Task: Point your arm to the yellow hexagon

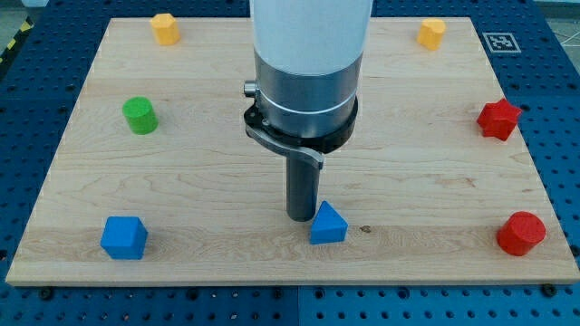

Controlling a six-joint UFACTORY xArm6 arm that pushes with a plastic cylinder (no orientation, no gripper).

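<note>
My arm has no claw, so there is nothing to open, close or grip with. It ends in a dark rod, and my tip (pixel 300 217) sits low on the board (pixel 227 235), near the middle. It is just beside the blue triangle (pixel 328 224), on that block's left. They look like they touch, but I cannot be sure.

There are two yellow blocks, both along the view's top. One is at the top left and looks six-sided, so I think that is the yellow hexagon. The other yellow block (pixel 165 28) is at the top right, and its shape is harder to tell. Both are well away from my tip.

To do this well, I would slide the tip up and to the left, across the bare wood. I should pull away from the blue triangle first, so I do not drag it along. I should stop just short of the hexagon and not bump it. The red star (pixel 498 119) sits further right, off my path.
</note>
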